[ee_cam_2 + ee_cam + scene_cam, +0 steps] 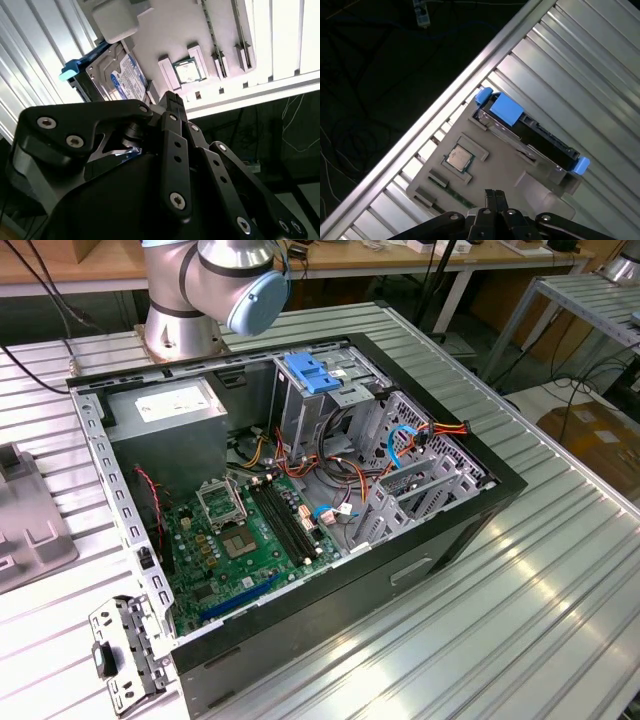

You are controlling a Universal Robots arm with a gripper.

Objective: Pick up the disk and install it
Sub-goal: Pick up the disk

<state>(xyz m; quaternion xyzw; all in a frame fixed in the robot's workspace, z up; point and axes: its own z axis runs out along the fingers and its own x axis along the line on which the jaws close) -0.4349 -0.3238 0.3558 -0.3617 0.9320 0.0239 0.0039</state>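
Your jaws are closed together and hold nothing. The disk (542, 139) (117, 75) stands on its long edge in a grey holder (495, 167) beyond the tips of the jaws, apart from them, and you see it in both wrist views. A processor chip (458, 157) lies in the same holder, nearer to the jaws. The holder rests on the ribbed worktop (580, 60).

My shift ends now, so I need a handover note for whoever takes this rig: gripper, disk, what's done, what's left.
Gripper: shut and empty, pointing at the grey holder tray, apart from the disk.
Disk: sits in the tray, near the processor chip, on the ribbed metal table.
Computer case: open on the table.
Done: nothing that shows.
Left: pickup and install, both.
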